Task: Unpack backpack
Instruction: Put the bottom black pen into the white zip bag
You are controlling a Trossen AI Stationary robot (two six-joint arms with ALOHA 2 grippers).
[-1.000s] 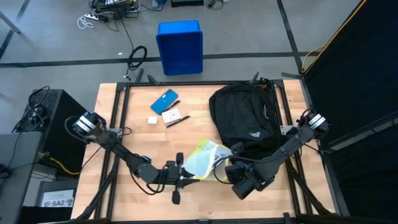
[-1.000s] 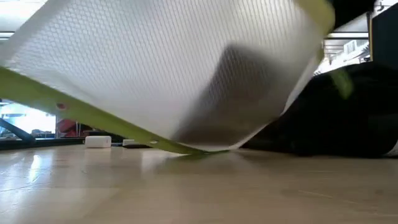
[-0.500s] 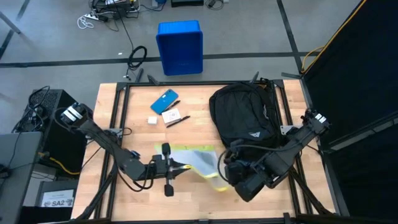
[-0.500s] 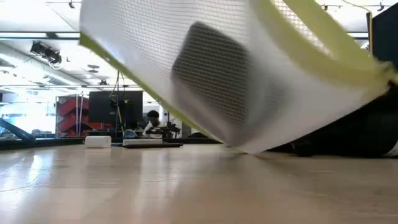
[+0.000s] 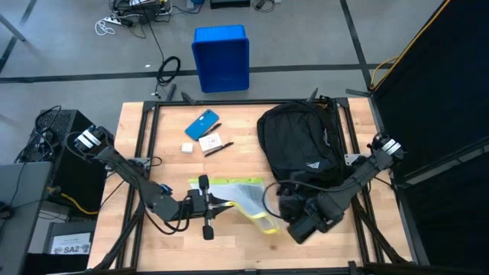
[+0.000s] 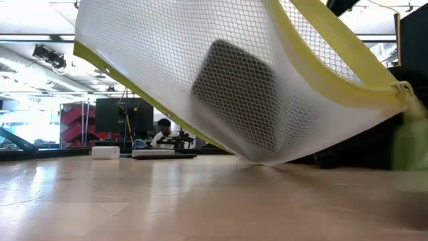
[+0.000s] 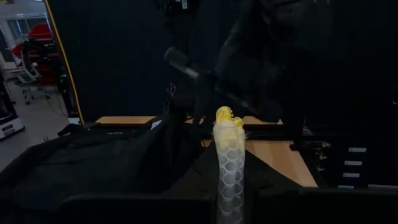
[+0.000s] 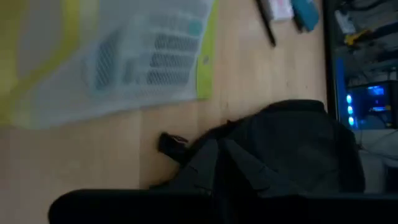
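The backpack (image 5: 300,145) is lying just beyond the closed right pincer (image 5: 299,228); the left pincer (image 5: 221,205) is gripping a mesh pouch (image 5: 243,195), its contents blurred.

Blue bin (image 5: 221,58) on floor; blue phone (image 5: 201,124), pen (image 5: 218,148) on table (image 5: 244,244)

The backpack (image 5: 299,145) is black with a small white logo. The pouch (image 5: 243,195) is white honeycomb mesh trimmed in yellow-green, a dark grey block showing through it. The bench (image 5: 153,168) is pale wood grain. Near its far left corner lie a blue phone (image 5: 201,124) and a white box (image 5: 188,148). The bin (image 5: 221,57) is blue.
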